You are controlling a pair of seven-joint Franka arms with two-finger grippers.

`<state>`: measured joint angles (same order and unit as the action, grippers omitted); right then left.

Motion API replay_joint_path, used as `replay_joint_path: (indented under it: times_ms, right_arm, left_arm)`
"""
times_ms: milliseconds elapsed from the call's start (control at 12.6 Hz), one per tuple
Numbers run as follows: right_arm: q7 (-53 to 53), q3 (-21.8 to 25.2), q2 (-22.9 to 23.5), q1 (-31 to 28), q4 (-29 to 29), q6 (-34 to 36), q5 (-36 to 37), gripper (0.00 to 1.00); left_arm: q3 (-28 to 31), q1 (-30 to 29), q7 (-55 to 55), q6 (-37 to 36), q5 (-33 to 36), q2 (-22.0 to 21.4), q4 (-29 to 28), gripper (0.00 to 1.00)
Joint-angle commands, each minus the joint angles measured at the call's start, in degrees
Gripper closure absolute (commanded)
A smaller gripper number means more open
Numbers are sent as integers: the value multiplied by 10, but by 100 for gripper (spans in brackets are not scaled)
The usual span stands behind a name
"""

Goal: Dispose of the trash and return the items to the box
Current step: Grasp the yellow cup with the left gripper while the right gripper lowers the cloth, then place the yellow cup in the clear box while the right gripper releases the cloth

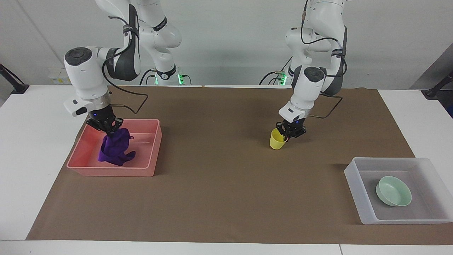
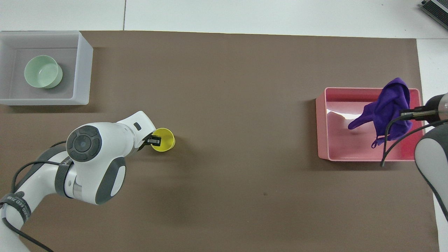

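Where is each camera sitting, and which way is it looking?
Facing view: high across the table, looking at the robots; both whole arms show, the right gripper holding the purple cloth in the pink bin.
Overhead view: high above the robots' end, looking steeply down and forward; the left arm's wrist shows, the left gripper on the yellow cup.
Both share the cup, cloth, pink bin and the clear box holding the green bowl.

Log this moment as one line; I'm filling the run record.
right gripper: holds purple cloth rag in pink bin | left gripper: on yellow plastic cup rim | mint-green bowl: in translucent box
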<state>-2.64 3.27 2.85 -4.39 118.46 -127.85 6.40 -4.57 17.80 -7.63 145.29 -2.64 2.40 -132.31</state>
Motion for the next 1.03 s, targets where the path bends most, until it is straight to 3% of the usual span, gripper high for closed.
replay_joint_path:
  times_ms: [0,158,317,396,475,554,634,950]
  right_arm:
    - [28,-8,17,-11,23,-26,-21,100]
    - [32,-9,40,-11,26,-48,-30,100]
    - [37,-9,51,-11,26,-52,-30,100]
    - [38,-9,51,-11,26,-50,-30,88]
    - [40,-9,52,-5,21,-45,-30,56]
    - [48,-9,50,-4,20,-41,-30,15]
    - [49,-10,42,-4,16,-32,-30,0]
    - [93,-33,23,6,-64,85,-29,0]
  left_arm:
    - [11,0,2,-36,-3,-8,30,100]
    - [15,-32,5,-91,-3,-9,85,100]
    - [15,-71,11,-95,-3,-6,122,100]
    - [15,-93,30,-92,-3,0,136,100]
    - [15,-111,48,-87,-3,4,150,100]
    - [15,-132,61,-94,-3,19,176,100]
    - [15,-148,69,-101,-3,28,201,100]
    - [14,-217,123,-135,-3,77,288,100]
